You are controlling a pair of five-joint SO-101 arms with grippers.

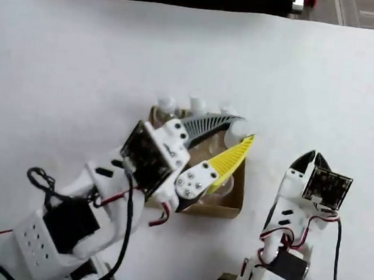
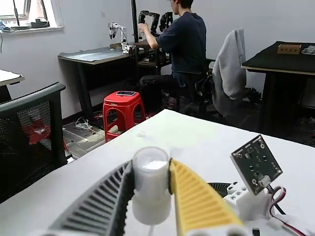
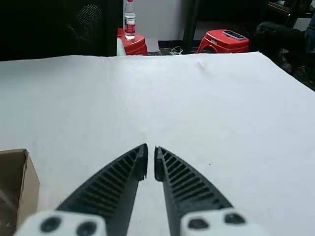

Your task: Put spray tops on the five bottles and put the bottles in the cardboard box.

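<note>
A cardboard box (image 1: 233,210) sits mid-table with several clear bottles standing in it, their white spray tops (image 1: 197,104) lined along its far side. My left gripper (image 1: 244,129), with one black finger and one yellow, hangs over the box's far right corner. It is shut on the white top of a bottle (image 1: 238,127). In the left wrist view the same white top (image 2: 151,184) is pinched in the left gripper (image 2: 151,167). My right gripper (image 1: 313,157) rests on the table right of the box. The right gripper (image 3: 150,160) is shut and holds nothing.
White cloth covers the table (image 1: 82,57), with free room on the far, left and right sides. A corner of the box (image 3: 19,182) lies beside the right gripper. The right arm's camera board (image 2: 256,164) stands close to my left gripper. Chairs and stools stand beyond the table edge.
</note>
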